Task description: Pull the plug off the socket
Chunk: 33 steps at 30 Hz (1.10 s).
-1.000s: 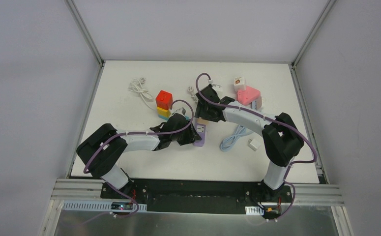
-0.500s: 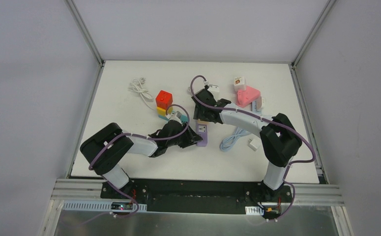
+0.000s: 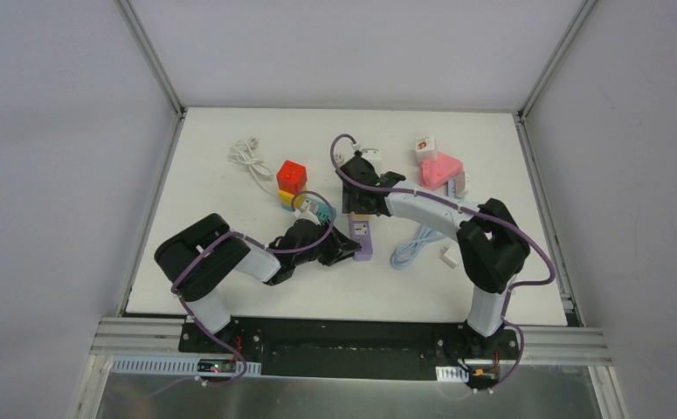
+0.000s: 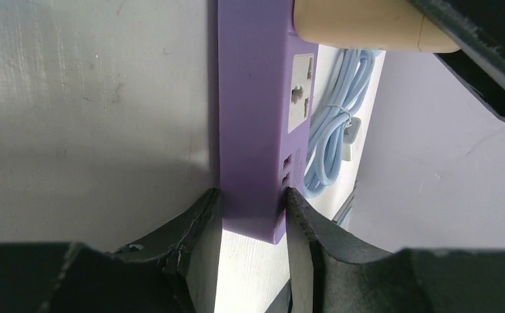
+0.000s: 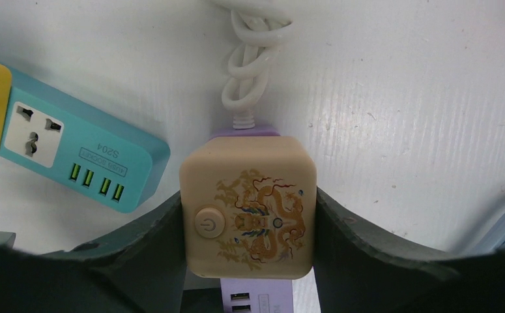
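Beige square plastic plug (image 5: 248, 205), squeezed in the right claw (image 5: 248, 225), sits on the purple plastic socket bar (image 4: 249, 130) pinched by the left claw (image 4: 251, 212). The bar could be tugged loose by crooked pulling.

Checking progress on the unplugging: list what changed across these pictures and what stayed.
The left arm turned slightly, left hand clamping the near end of the purple strip, which slid slightly right. The right hand tilted slightly, gripping the beige plug. Plug stayed seated; red cube and pink block unmoved.
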Motion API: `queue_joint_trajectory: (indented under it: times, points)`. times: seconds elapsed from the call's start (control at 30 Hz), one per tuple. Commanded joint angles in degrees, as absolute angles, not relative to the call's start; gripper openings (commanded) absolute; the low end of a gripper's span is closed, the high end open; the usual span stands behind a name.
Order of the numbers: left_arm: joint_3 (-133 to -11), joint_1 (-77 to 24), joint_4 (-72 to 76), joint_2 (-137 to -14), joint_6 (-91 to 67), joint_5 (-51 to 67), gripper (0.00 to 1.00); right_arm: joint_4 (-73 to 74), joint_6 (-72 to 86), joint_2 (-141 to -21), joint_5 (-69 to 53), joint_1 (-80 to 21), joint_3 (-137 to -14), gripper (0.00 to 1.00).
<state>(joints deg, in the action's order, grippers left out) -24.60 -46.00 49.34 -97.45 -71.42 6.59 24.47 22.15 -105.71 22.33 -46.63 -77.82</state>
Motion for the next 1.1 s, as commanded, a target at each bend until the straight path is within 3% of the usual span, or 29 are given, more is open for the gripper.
queue_joint_trajectory:
  times: [0.0,0.1,0.4,0.6,0.87,1.07]
  points:
    - [-22.1,-46.7,32.7,-101.2,-68.3,6.4,0.22,22.8,27.2,-102.5,10.3,-46.5,-76.9,0.0]
    - [-22.4,-46.7,32.0,-101.0,-68.2,6.4,0.22,17.6,28.5,-99.5,2.7,-44.1,-73.1,0.0]
    - [-24.0,-46.7,27.3,-100.4,-67.4,6.3,0.22,28.3,21.8,-104.2,19.0,-49.1,-80.8,0.0]
    - [-24.5,-46.7,23.8,-99.8,-67.5,5.1,0.21,17.5,23.5,-96.5,1.1,-42.1,-73.9,0.0]
    - [-25.3,-46.7,21.4,-99.6,-67.4,4.8,0.21,23.6,20.3,-103.1,14.3,-48.4,-76.6,0.0]
    - [-25.4,-46.7,20.5,-99.3,-67.5,4.6,0.21,17.9,23.0,-97.1,2.8,-43.7,-73.7,0.0]
